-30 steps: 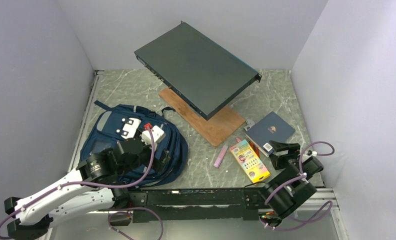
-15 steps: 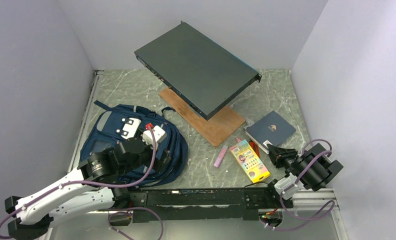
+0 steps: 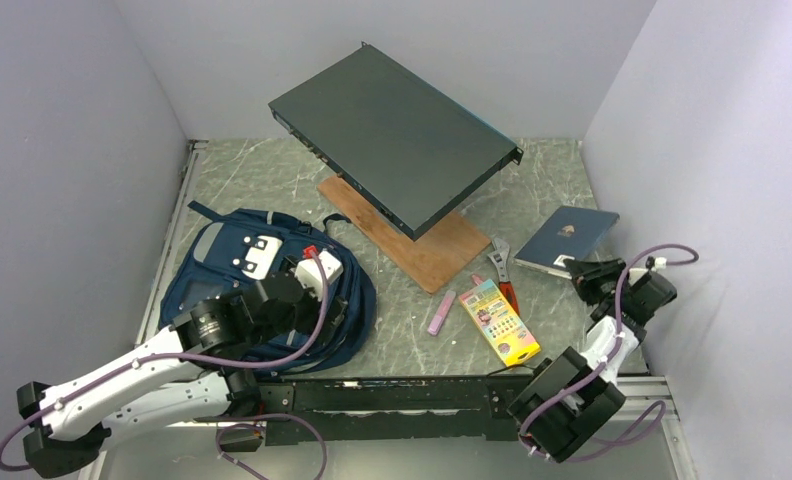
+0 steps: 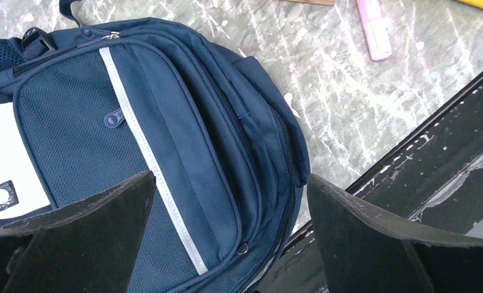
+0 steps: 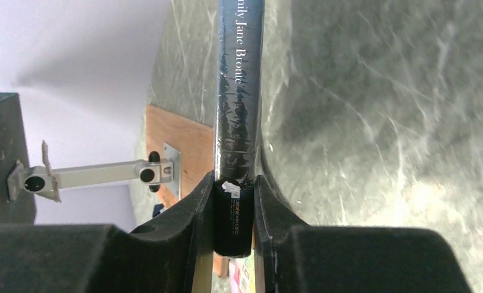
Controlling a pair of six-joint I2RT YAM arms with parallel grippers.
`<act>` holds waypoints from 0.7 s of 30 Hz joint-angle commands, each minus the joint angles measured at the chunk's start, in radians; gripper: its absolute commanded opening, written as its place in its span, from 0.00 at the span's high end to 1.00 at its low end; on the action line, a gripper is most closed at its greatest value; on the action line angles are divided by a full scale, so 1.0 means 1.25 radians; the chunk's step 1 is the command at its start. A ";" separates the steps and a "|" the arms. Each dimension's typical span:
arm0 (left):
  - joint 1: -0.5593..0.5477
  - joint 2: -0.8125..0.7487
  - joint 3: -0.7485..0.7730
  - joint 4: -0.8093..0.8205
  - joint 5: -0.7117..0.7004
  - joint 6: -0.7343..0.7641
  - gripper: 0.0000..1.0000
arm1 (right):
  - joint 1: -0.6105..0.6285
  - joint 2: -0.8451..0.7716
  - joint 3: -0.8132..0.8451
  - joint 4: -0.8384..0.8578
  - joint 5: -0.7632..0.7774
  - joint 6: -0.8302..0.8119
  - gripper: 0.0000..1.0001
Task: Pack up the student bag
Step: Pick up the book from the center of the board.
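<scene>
Hovering over the student bag [image 3: 212, 270], the left gripper [image 4: 230, 183] has its jaws spread wide, with the bag's navy fabric and one light grey stripe showing between them. The bag lies flat on the marbled surface [image 3: 252, 180], left of the wooden board [image 3: 442, 250]. Right of the board, the right gripper [image 5: 234, 183] has its jaws clamped on the spine end of a navy book [image 3: 567, 238], held tilted above the surface. On the near side of the board lie a pink marker [image 3: 441, 312], a yellow crayon box [image 3: 499, 320] and a red-handled wrench [image 3: 502, 270]. A dark flat case [image 3: 397, 135] is held up above the board by a metal arm.
</scene>
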 commanded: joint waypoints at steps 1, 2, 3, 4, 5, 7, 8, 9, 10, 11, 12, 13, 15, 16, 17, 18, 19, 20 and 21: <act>0.003 0.015 0.017 0.000 -0.030 0.005 0.00 | 0.083 0.000 0.093 -0.062 0.068 -0.022 1.00; 0.003 0.018 0.018 -0.001 -0.034 0.003 0.00 | 0.101 0.002 0.105 -0.067 0.086 -0.013 1.00; 0.003 0.021 0.019 -0.003 -0.039 0.002 0.00 | 0.122 0.001 0.126 -0.073 0.109 -0.006 1.00; 0.003 0.024 0.019 -0.004 -0.044 0.001 0.00 | 0.142 -0.004 0.141 -0.084 0.138 0.000 1.00; 0.003 0.028 0.020 -0.006 -0.048 0.000 0.00 | 0.174 -0.012 0.161 -0.097 0.173 0.011 1.00; 0.003 0.032 0.020 -0.007 -0.059 0.001 0.00 | 0.216 -0.028 0.219 -0.149 0.245 0.018 1.00; 0.003 0.034 0.020 -0.007 -0.063 0.000 0.00 | 0.232 -0.034 0.257 -0.177 0.272 0.015 1.00; 0.003 0.037 0.020 -0.007 -0.065 0.000 0.00 | 0.244 -0.040 0.295 -0.207 0.298 0.008 1.00; 0.003 0.038 0.020 -0.007 -0.068 0.000 0.00 | 0.256 -0.044 0.339 -0.237 0.328 -0.002 1.00; 0.003 0.041 0.020 -0.007 -0.071 0.000 0.00 | 0.265 -0.047 0.380 -0.264 0.350 -0.014 1.00; 0.003 0.042 0.021 -0.008 -0.076 -0.002 0.00 | 0.272 -0.047 0.426 -0.291 0.363 -0.025 1.00; 0.003 0.041 0.021 -0.008 -0.077 -0.003 0.00 | 0.278 -0.046 0.470 -0.316 0.370 -0.037 1.00; 0.003 0.035 0.022 -0.008 -0.085 -0.006 0.01 | 0.290 -0.051 0.545 -0.340 0.361 -0.050 1.00; 0.003 0.029 0.022 -0.006 -0.086 -0.008 0.01 | 0.297 -0.055 0.583 -0.349 0.354 -0.055 1.00; 0.003 0.021 0.022 -0.004 -0.086 -0.010 0.01 | 0.305 -0.060 0.616 -0.355 0.347 -0.061 1.00; 0.003 0.010 0.019 0.000 -0.084 -0.011 0.01 | 0.315 -0.062 0.653 -0.359 0.339 -0.069 1.00; 0.003 -0.005 0.017 0.005 -0.081 -0.012 0.01 | 0.326 -0.060 0.697 -0.358 0.324 -0.074 1.00; 0.003 -0.019 0.016 0.010 -0.080 -0.015 0.01 | 0.334 -0.054 0.734 -0.354 0.294 -0.077 1.00; 0.003 -0.035 0.014 0.015 -0.075 -0.020 0.01 | 0.340 -0.041 0.773 -0.356 0.261 -0.074 1.00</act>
